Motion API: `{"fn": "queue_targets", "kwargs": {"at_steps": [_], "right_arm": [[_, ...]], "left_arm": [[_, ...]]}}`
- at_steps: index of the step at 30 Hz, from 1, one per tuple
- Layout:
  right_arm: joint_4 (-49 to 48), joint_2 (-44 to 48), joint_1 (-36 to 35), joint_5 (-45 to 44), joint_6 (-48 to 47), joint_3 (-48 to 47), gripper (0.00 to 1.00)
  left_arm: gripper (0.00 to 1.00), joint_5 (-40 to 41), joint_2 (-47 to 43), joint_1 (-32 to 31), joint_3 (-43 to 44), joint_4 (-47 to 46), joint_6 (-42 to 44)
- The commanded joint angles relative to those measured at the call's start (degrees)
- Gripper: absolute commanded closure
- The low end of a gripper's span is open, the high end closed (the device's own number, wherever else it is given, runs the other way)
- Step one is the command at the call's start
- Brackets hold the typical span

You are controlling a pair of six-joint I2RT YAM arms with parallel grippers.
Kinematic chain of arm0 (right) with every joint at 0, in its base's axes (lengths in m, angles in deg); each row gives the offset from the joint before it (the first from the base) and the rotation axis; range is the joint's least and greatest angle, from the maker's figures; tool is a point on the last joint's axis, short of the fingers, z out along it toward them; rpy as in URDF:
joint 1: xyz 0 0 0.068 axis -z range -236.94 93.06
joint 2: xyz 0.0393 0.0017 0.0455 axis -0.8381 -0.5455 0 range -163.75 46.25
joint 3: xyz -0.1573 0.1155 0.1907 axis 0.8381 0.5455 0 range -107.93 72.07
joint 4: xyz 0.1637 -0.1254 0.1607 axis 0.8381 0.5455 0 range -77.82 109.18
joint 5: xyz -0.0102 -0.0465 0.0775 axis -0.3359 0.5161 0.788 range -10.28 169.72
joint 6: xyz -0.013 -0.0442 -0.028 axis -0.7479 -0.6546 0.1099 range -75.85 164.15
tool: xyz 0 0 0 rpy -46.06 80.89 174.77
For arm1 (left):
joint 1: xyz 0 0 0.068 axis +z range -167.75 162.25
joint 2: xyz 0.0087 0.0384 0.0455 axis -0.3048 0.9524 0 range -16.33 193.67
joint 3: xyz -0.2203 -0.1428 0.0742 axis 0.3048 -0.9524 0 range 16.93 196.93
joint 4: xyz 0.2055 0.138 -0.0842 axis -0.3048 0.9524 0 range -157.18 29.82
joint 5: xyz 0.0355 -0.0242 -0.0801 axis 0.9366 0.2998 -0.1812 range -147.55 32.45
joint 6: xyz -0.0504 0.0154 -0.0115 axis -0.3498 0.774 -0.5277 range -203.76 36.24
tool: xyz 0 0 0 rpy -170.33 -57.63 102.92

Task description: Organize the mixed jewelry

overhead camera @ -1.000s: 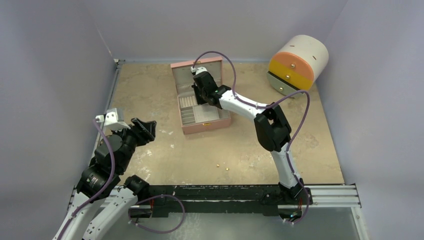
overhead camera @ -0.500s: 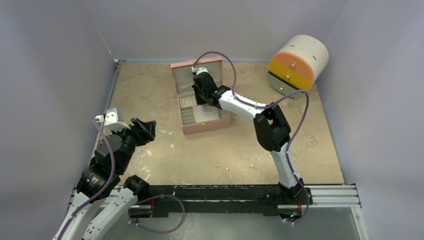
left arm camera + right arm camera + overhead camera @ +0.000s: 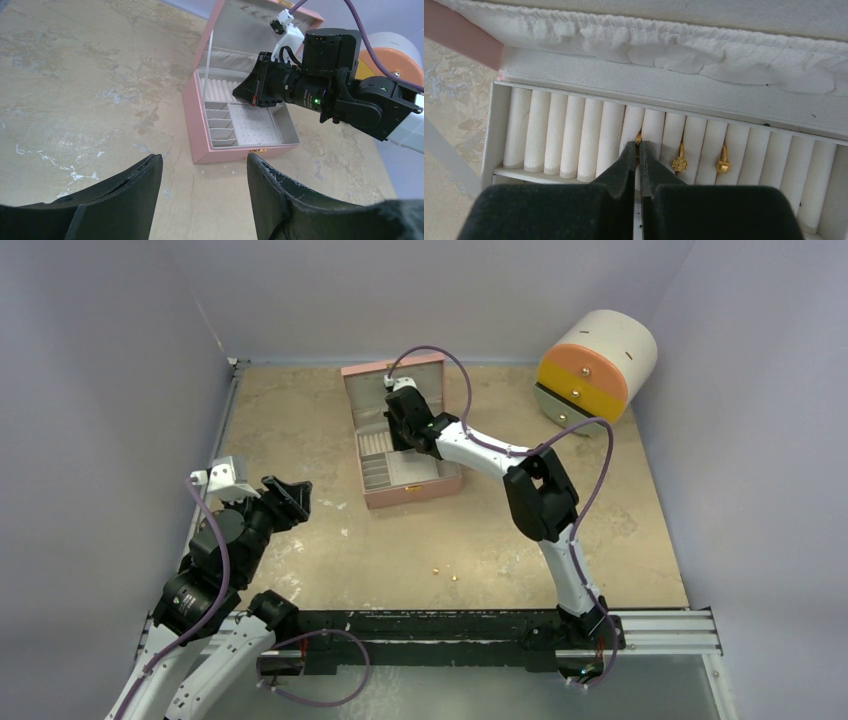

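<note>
My right gripper [image 3: 638,145] is shut on a small gold ring [image 3: 638,137], its tip between two white rolls of the ring rack [image 3: 574,135] in the open pink box [image 3: 415,490]. Two other gold rings sit in slots to the right: a clover one [image 3: 679,162] and a square-topped one [image 3: 723,165]. In the top view the right gripper [image 3: 394,420] is over the box's back part. Two tiny gold pieces [image 3: 436,569] [image 3: 456,578] lie on the table in front of the box. My left gripper [image 3: 205,160] is open and empty, held above the table left of the box [image 3: 220,152].
A round cream, orange and yellow drawer unit [image 3: 595,365] stands at the back right. The box lid [image 3: 390,375] stands upright behind the rack. Grey walls close in the tabletop [image 3: 300,430] on three sides.
The right gripper has stayed in nearly the same place over the ring rack. The left arm has not moved.
</note>
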Motion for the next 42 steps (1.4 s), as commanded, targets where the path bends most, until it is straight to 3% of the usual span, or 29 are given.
{"fn": "queue_targets", "kwargs": {"at_steps": [1, 10, 17, 42], "right_arm": [[1.9, -1.4, 0.4, 1.0, 1.0, 1.3, 0.94], [2.2, 5.2, 0.6, 2.4, 0.8, 1.7, 0.7], [1.8, 13.5, 0.6, 4.1, 0.7, 7.4, 0.63], [-2.2, 49.9, -1.8, 15.2, 4.6, 48.2, 0.61]], "left_arm": [[0.38, 0.8, 0.1, 0.2, 0.0, -1.0, -0.7], [0.37, 0.8, 0.1, 0.2, 0.0, -1.0, -0.7], [0.37, 0.8, 0.2, 0.3, 0.0, -1.1, -0.7], [0.37, -0.1, 1.0, 0.3, -0.1, -1.3, -0.7]]}}
